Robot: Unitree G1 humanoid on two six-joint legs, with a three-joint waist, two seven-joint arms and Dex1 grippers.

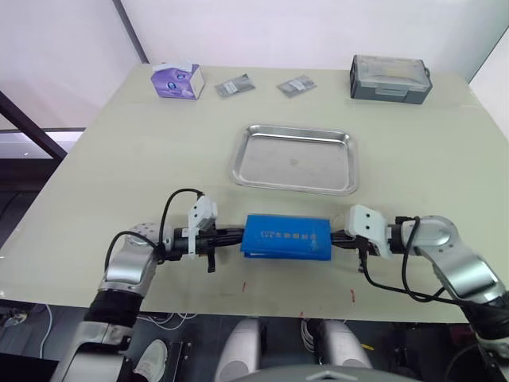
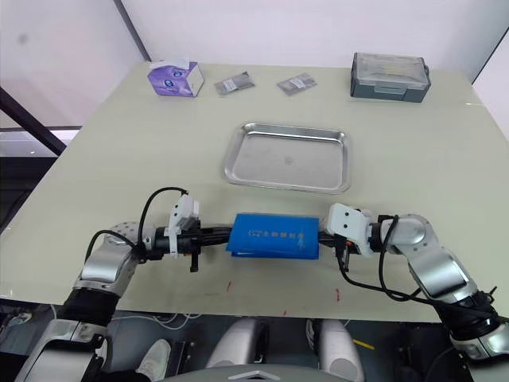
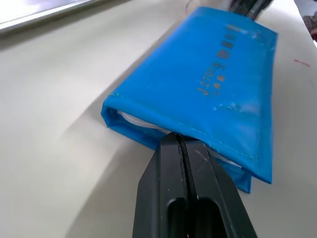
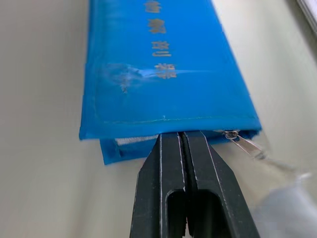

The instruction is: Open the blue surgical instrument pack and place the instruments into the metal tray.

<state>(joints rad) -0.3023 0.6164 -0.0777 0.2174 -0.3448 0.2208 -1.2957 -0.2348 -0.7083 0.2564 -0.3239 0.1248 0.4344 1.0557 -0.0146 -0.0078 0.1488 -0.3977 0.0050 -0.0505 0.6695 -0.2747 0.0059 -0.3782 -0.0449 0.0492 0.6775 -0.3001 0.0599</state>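
At pack (image 1: pixel 286 236) ends: left pincer (image 3: pixel 179 141), right pincer (image 4: pixel 181 136) closed, touching.

Colour reference: items on the cream counter (image 1: pixel 103 159)

Blue surgical instrument pack (image 1: pixel 286 236): bright blue, pale lettering, white inner edge. Metal tray (image 1: pixel 294 159): shiny silver. Upper left of frame: purple-and-white box (image 1: pixel 176 80). Upper right: grey lidded box (image 1: pixel 390 77). Two small grey packets (image 1: pixel 235 85). Both hands: black fingers (image 3: pixel 185 198).
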